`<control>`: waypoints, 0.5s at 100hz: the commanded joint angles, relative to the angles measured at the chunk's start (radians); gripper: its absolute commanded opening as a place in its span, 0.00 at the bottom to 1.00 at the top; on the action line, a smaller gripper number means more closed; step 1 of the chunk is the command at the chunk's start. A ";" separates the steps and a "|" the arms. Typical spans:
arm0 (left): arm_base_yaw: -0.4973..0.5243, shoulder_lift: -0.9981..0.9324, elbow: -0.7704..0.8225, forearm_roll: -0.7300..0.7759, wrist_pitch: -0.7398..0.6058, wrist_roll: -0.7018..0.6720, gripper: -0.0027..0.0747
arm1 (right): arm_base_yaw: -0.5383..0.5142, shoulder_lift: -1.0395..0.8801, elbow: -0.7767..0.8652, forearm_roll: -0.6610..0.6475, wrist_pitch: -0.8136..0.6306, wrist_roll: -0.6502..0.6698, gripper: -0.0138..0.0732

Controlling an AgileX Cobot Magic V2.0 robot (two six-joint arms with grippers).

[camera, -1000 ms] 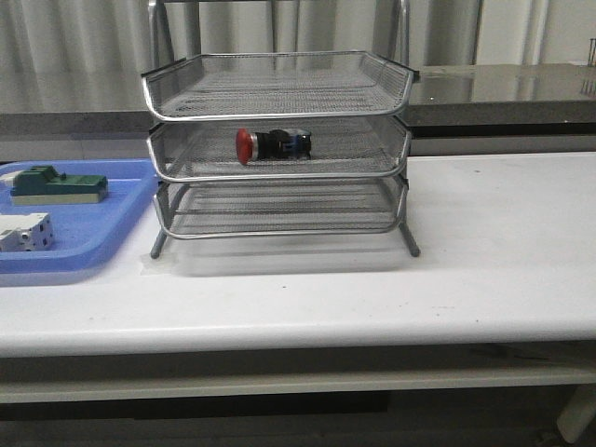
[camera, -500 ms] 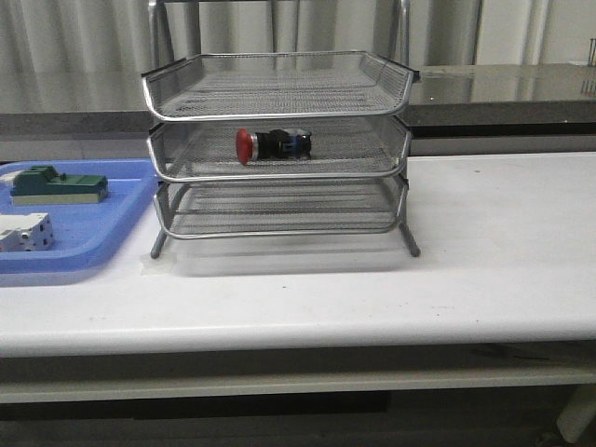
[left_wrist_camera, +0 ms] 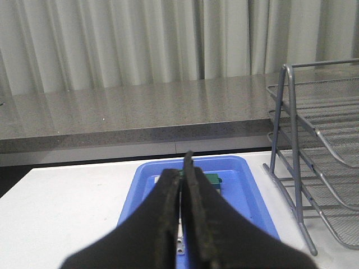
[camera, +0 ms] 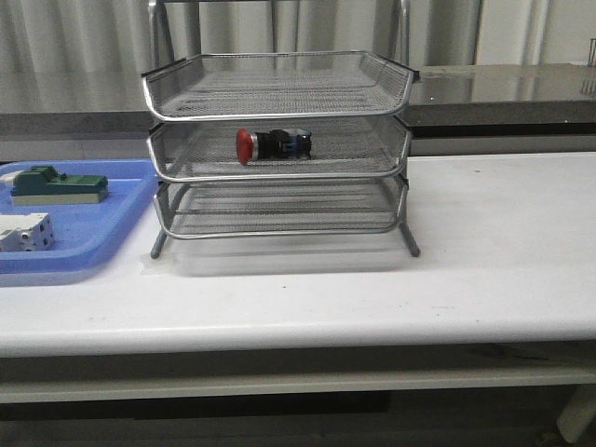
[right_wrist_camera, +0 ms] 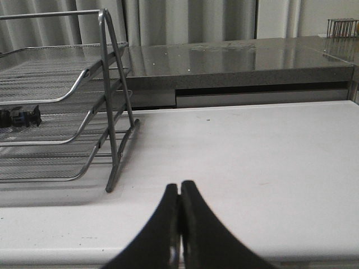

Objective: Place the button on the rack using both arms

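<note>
Grey curtains hung behind the white counter (camera: 484, 242), and a dark stone ledge ran along the back. On the counter stood the rack (camera: 277, 149), and the button (camera: 271, 144) lay on its side in the middle tier, its long axis across the view, the red cap toward the left arm's side. Neither arm appeared in the front view. The left tool (left_wrist_camera: 183, 168) was pressed together with nothing between its fingers, held above the blue tray (left_wrist_camera: 252, 196), the rack off to its side. The right tool (right_wrist_camera: 180, 193) was also pressed together and empty, over bare counter; the button's black-and-blue body (right_wrist_camera: 20, 116) showed at the far edge of its view, inside the rack. I judged the placing as done, with both tools well apart from the button and no clear sign which arm was nearer.
</note>
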 commanded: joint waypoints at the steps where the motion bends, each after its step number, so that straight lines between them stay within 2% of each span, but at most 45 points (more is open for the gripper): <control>1: -0.001 0.008 -0.027 -0.009 -0.069 -0.009 0.04 | -0.005 -0.022 -0.017 0.001 -0.085 0.000 0.09; 13: -0.003 0.008 -0.018 0.039 -0.049 -0.095 0.04 | -0.005 -0.022 -0.017 0.001 -0.085 0.000 0.09; 25: -0.003 0.008 0.004 0.261 -0.049 -0.365 0.04 | -0.005 -0.022 -0.017 0.001 -0.085 0.000 0.09; 35: -0.003 -0.009 0.032 0.422 -0.054 -0.532 0.04 | -0.005 -0.022 -0.017 0.001 -0.085 0.000 0.09; 50: -0.010 -0.076 0.083 0.439 -0.057 -0.562 0.04 | -0.005 -0.022 -0.017 0.001 -0.085 0.000 0.09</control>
